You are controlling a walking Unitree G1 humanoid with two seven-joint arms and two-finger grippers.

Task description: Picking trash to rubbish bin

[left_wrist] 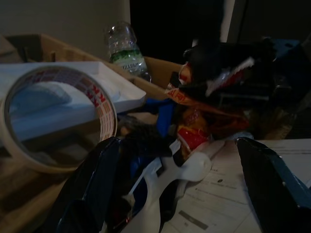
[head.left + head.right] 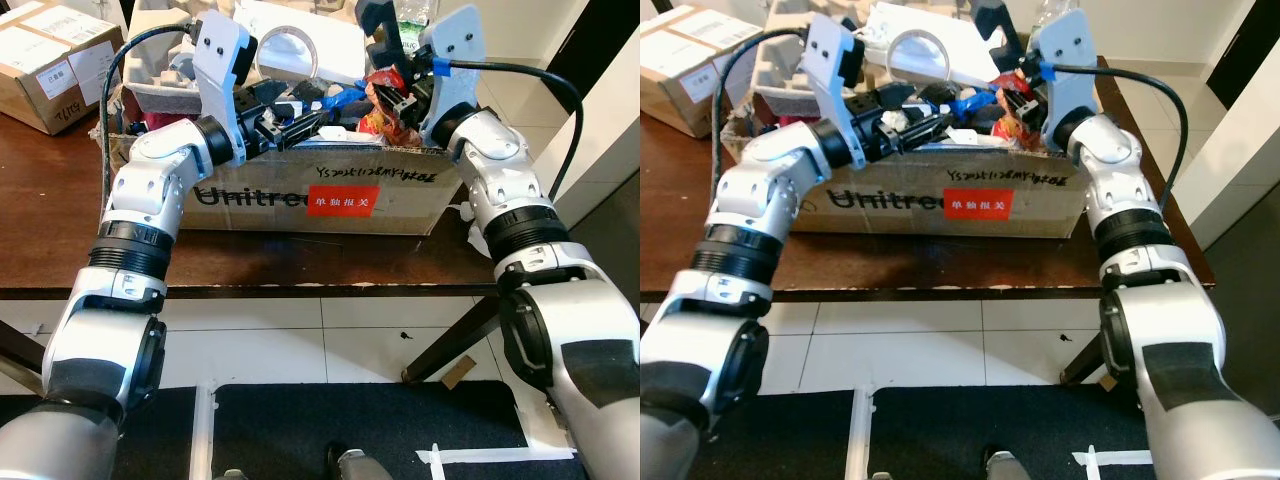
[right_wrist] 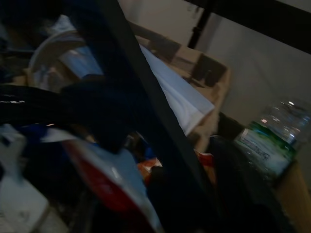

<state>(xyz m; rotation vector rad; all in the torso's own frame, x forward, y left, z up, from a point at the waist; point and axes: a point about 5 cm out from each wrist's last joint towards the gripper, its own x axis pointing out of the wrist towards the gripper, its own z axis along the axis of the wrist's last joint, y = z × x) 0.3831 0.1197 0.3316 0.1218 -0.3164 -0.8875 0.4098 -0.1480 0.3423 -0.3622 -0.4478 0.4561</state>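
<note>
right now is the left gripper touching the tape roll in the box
Apart. The left wrist view shows the left gripper open with the tape roll beside and beyond its fingers.

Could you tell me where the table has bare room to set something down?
Bare wood lies on the table between the small parcel and the Unitree box, and along its front edge. The box is crowded with trash, both grippers reaching in.

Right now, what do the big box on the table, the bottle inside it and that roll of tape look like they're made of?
The box looks like plain brown corrugated cardboard, matte, with printed lettering and a red label. The bottle seems to be thin clear plastic: see-through, glinting, with a green-and-white wrapper. The tape roll looks like glossy translucent plastic tape with red printing, probably on a card core.
</note>
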